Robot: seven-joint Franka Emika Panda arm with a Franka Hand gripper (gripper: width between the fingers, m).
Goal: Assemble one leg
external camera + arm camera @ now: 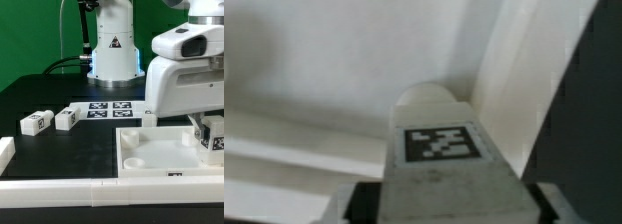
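Evidently the gripper (213, 137) clamped a leg (441, 150) upright over the panel (150, 152) at the table's (60, 150) near edge, probably to seat it in a corner socket.

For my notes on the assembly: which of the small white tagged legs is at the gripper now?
The leg at the exterior view's right, over the white panel, between the gripper's fingers. The two other legs lie loose on the black table at the left.
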